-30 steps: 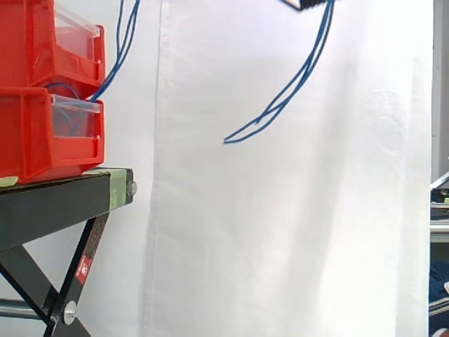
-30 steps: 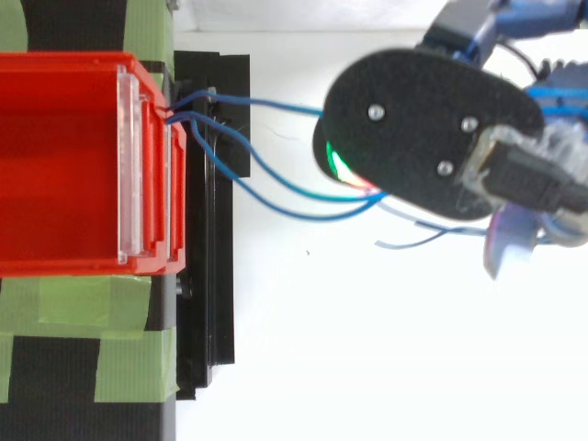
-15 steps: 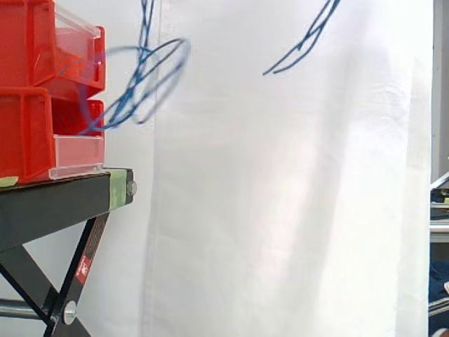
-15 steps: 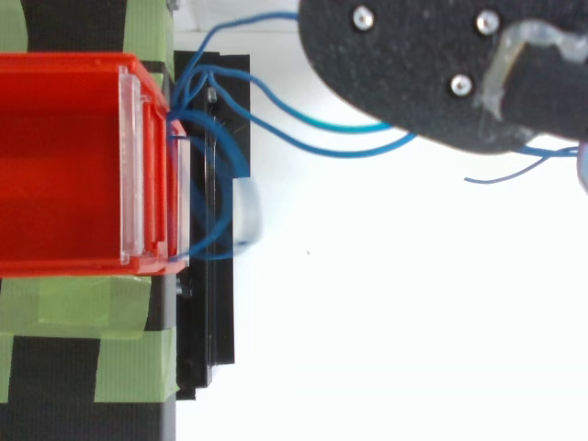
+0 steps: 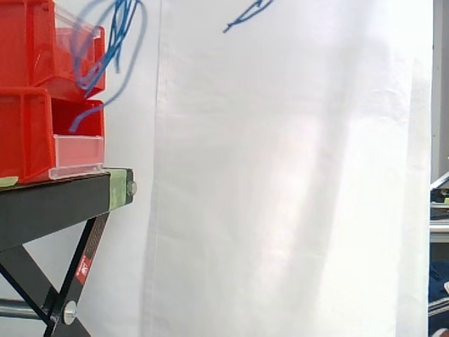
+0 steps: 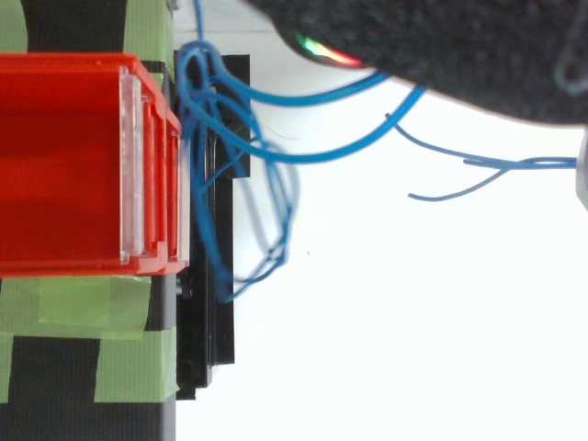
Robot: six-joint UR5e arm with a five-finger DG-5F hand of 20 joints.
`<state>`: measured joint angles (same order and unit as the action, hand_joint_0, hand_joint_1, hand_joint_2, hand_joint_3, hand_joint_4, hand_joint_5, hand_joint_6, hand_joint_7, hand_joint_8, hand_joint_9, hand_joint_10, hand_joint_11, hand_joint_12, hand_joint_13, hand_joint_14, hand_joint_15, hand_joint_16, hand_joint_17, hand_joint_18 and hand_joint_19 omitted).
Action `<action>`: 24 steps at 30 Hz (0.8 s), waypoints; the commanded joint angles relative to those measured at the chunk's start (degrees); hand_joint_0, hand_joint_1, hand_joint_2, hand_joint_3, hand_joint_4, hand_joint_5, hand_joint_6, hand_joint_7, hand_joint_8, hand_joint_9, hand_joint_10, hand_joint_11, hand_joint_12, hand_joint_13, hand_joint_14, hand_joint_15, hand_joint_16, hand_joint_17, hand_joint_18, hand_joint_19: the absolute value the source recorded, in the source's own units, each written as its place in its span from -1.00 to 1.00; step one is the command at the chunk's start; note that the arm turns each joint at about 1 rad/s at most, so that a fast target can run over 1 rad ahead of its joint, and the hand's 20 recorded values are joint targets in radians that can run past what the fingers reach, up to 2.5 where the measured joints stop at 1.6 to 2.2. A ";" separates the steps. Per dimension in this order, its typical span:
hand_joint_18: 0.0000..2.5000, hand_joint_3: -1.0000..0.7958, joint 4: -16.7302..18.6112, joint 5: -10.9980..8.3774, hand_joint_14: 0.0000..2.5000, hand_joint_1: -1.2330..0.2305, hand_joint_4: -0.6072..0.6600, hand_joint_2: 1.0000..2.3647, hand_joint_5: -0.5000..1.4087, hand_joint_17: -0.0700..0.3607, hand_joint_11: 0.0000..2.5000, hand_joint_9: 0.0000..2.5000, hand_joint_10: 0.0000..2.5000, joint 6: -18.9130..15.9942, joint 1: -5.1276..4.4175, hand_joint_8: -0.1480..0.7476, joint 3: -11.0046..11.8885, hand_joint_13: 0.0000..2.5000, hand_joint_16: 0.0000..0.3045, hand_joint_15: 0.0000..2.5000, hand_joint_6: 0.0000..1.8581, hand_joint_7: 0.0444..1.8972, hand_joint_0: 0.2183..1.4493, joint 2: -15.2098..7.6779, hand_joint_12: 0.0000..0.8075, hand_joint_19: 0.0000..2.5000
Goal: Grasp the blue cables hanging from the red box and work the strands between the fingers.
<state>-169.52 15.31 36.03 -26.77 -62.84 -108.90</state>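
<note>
The blue cables [image 6: 303,156] run from the front of the red bins [image 6: 64,165] in loops up to my hand [image 6: 459,46], whose black back looms large at the top right of the top view. Where the strands pass under it, a green-red pad glow [image 6: 317,46] shows. The hand holds them lifted and is shut on them. In the side view a blurred bundle of the cables [image 5: 116,35] hangs in front of the upper red bin [image 5: 42,42]. The loose cable ends [image 5: 245,15] dangle at the top edge, and in the top view the loose ends [image 6: 478,170] trail right.
Two red bins are stacked on a black stand [image 5: 63,203] with green tape [image 6: 92,303] on its top. The lower bin has a clear front panel [image 5: 77,151]. A white curtain [image 5: 280,175] hangs behind. At the far right edge some equipment [image 5: 440,210] shows.
The hand has risen out of the side view and closer to the top camera. The cables went up with it: loops came out of the lower bin and the loose ends climbed to the top edge.
</note>
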 commanded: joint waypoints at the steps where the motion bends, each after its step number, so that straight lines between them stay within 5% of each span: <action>1: 1.00 0.53 -4.06 -0.20 1.00 -0.16 0.44 -0.99 -0.51 0.23 1.00 0.31 1.00 1.15 -0.04 0.46 -0.01 0.58 0.70 0.43 0.60 0.00 0.46 0.00 0.80 -0.51; 5: 1.00 0.53 -8.28 -0.46 1.00 -0.16 0.44 -0.99 -0.51 0.23 1.00 0.31 1.00 -0.79 -0.30 0.46 -0.09 0.58 0.70 0.43 0.60 0.00 0.46 -0.09 0.80 -0.51; 10: 1.00 0.52 -9.16 -0.46 1.00 -0.16 0.44 -0.99 -0.51 0.23 1.00 0.31 1.00 -6.32 -0.39 0.46 -4.22 0.58 0.70 0.43 0.60 0.00 0.46 0.00 0.80 -0.51; 15: 1.00 0.52 -8.72 -0.20 1.00 -0.16 0.43 -0.99 -0.51 0.23 1.00 0.31 1.00 -19.42 -0.48 0.46 -10.99 0.58 0.70 0.43 0.60 0.01 0.46 -0.09 0.80 -0.51; 18: 1.00 0.52 -8.11 -0.46 1.00 -0.16 0.44 -0.99 -0.51 0.23 1.00 0.31 1.00 -19.86 -0.66 0.46 -12.31 0.58 0.70 0.43 0.60 0.00 0.46 -0.09 0.80 -0.51; 24: 1.00 0.52 -5.56 -0.46 1.00 -0.16 0.44 -0.99 -0.51 0.23 1.00 0.31 1.00 -14.32 -1.71 0.46 -12.31 0.58 0.70 0.43 0.60 0.01 0.46 -0.17 0.80 -0.51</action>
<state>-176.23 14.89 19.45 -27.95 -75.05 -108.99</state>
